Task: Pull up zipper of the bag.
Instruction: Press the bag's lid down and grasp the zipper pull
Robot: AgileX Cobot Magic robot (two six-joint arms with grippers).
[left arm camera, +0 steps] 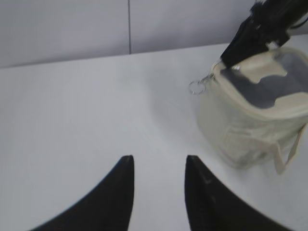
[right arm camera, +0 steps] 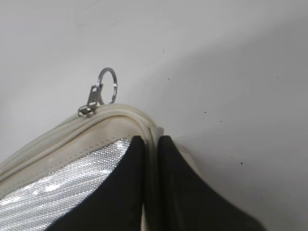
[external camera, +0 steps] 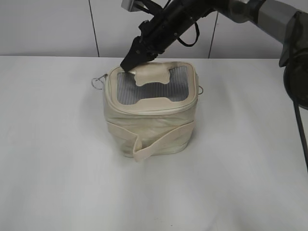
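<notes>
The right gripper (right arm camera: 151, 144) pinches the bag's (external camera: 151, 125) rim — not the zipper ring (right arm camera: 107, 85) — so it may just drag the bag, while the left gripper (left arm camera: 159, 166) moves with fingers part open.

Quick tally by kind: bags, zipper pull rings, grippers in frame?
Bag: 1
Pull rings: 2, one at the bag's left corner, one at its right edge
Grippers: 2, left gripper over bare table, right gripper at the bag's rim
Total: 5
</notes>
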